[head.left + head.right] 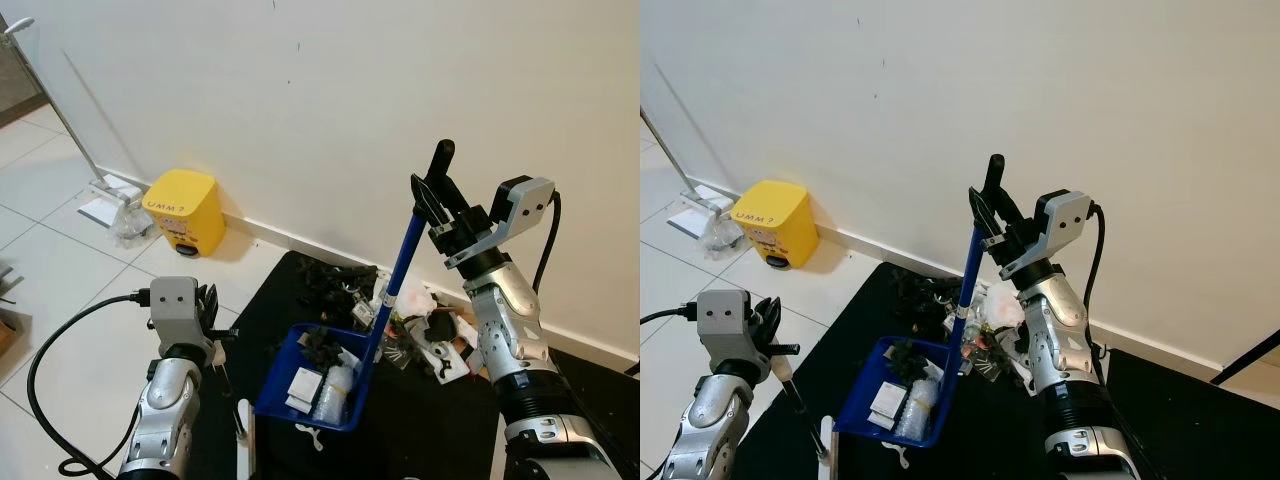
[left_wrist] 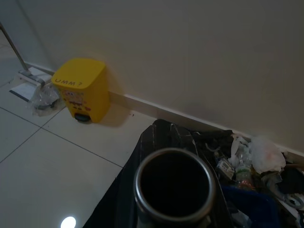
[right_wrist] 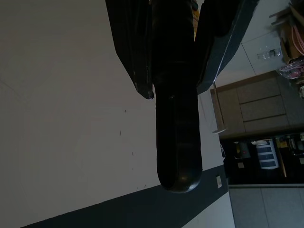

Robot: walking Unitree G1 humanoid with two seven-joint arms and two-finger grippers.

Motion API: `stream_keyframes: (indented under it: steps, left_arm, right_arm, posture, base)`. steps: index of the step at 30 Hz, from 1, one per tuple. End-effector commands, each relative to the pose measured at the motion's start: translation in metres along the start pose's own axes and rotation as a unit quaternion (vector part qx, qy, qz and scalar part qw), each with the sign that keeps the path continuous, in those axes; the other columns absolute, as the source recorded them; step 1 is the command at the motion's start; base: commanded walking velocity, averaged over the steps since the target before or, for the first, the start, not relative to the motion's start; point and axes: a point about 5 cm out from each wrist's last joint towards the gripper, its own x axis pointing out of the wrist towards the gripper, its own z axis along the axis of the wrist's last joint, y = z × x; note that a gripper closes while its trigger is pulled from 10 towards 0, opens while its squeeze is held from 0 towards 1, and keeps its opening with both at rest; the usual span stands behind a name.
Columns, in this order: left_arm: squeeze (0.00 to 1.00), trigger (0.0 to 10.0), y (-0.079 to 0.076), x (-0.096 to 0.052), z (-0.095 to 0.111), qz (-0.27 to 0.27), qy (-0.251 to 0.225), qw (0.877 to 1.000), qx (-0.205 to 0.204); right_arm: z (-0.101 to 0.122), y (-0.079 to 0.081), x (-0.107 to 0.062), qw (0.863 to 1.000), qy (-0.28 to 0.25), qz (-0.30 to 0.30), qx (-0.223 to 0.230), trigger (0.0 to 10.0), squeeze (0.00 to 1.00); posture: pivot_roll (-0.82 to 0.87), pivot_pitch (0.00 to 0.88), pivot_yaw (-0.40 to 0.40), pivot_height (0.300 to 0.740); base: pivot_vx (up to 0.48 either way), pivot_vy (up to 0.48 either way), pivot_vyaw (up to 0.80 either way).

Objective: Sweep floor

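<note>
Against the wall, the right gripper [image 1: 437, 195] clamped the blue dustpan's [image 1: 318, 385] upright handle [image 1: 400, 275], steadying the pan on the black mat [image 1: 1040, 420] (already holding litter); the left gripper [image 1: 210, 305] gripped a broom pole [image 2: 173, 185], presumably to sweep more in.

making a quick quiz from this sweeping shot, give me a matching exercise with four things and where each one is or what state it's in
Things:
1. dustpan
2. bin
3. right gripper
4. mat

Places or states:
A. standing by the wall on the white tiles
B. spread on the floor under the rubbish
C. holding scraps and a small bottle
D. fingers closed on the dustpan's black handle top

Pairs: 1-C, 2-A, 3-D, 4-B
</note>
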Motion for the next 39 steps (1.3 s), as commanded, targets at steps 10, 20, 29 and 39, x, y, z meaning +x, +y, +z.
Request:
stream_keyframes:
  steps: [10, 20, 29, 39]
  left_arm:
    - [0.94, 10.0, 0.002, -0.007, -0.021, 0.001, 0.04, 0.999, 0.003]
    - [0.31, 10.0, 0.005, -0.007, -0.027, 0.0, 0.054, 0.999, 0.007]
    - [0.0, 0.0, 0.016, -0.001, -0.034, 0.015, 0.078, 0.997, 0.022]
    - [0.0, 2.7, 0.016, -0.001, -0.034, 0.014, 0.075, 0.997, 0.019]
  right_arm:
    - [0.01, 0.002, 0.004, 1.0, -0.023, 0.007, -0.004, 10.0, 0.0]
    - [0.011, 0.001, 0.005, 1.0, -0.024, 0.008, -0.005, 10.0, 0.0]
    - [0.012, 0.002, 0.007, 1.0, -0.027, 0.009, -0.005, 10.0, 0.0]
    - [0.012, 0.001, 0.005, 1.0, -0.027, 0.005, -0.005, 10.0, 0.0]
  posture:
    - [0.08, 0.121, -0.001, 0.74]
    - [0.08, 0.12, -0.002, 0.74]
    - [0.08, 0.116, -0.002, 0.74]
    - [0.08, 0.121, 0.001, 0.74]
  base:
    - [0.0, 0.0, 0.0]
    - [0.0, 0.0, 0.0]
    - [0.0, 0.0, 0.0]
    - [0.0, 0.0, 0.0]
